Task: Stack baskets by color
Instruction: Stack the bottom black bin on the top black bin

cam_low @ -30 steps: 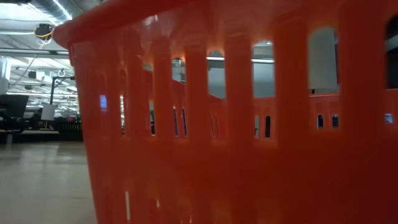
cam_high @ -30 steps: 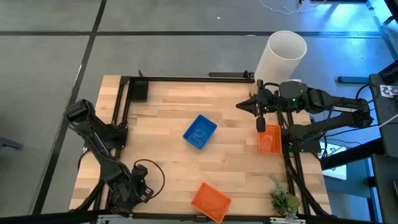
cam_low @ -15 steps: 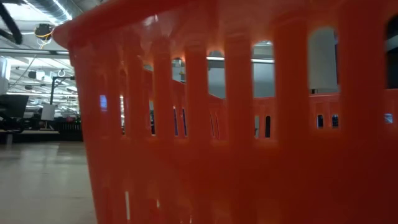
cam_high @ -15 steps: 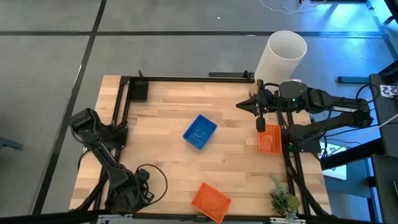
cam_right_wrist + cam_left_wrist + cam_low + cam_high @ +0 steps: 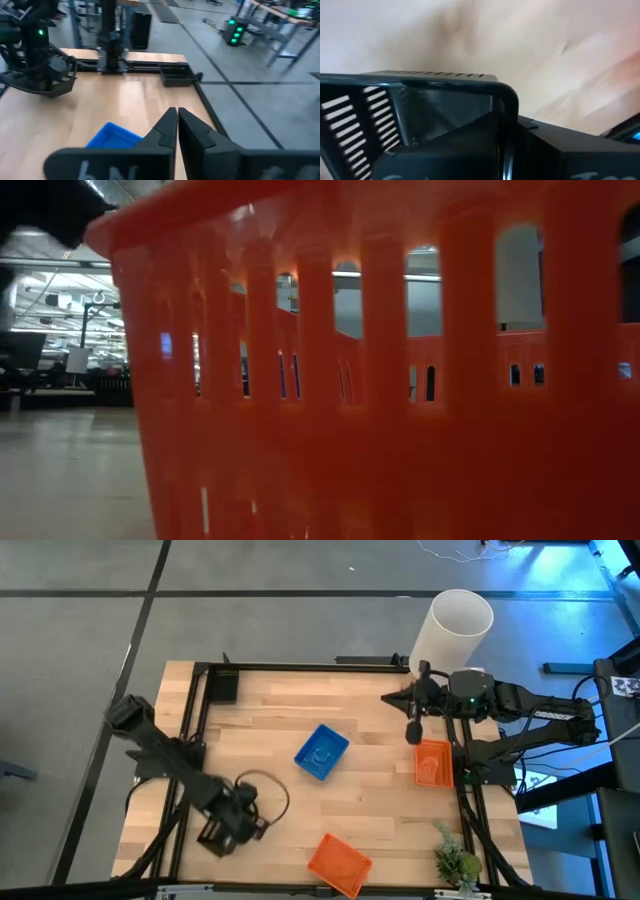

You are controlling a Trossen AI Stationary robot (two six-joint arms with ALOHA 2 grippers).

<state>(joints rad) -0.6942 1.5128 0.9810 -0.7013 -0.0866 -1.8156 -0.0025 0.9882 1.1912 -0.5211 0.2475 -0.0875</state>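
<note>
My left gripper [image 5: 227, 829] is over the table's near left part, shut on a black basket [image 5: 213, 837]. That basket's slotted wall [image 5: 350, 125] shows at the lower left of the left wrist view. A blue basket [image 5: 322, 752] lies on its base mid-table. One orange basket [image 5: 433, 762] sits at the right edge. Another orange basket [image 5: 339, 865] is by the near edge and fills the low view [image 5: 380, 380]. A second black basket [image 5: 224, 686] rests in the far left corner. My right gripper [image 5: 413, 732] hangs shut and empty above the far right part. My left gripper holds the black basket at its rim [image 5: 445, 82], coming steeply from above. The fingers themselves are hidden by the basket and the gripper body, so the kind of hold does not show. The basket [image 5: 54, 86] hangs tilted under the gripper, apparently off the wood.
A tall white cylinder [image 5: 452, 630] stands beyond the far right corner. A small green plant [image 5: 455, 860] sits at the near right corner. Black frame rails [image 5: 195, 740] run along the table's left, far and right sides. Bare wood lies between the blue basket and the left arm.
My left gripper has swung from the near left corner toward the table's middle and a little farther from the near edge, taking the black basket with it. My right gripper has turned slightly at the wrist, staying in place.
</note>
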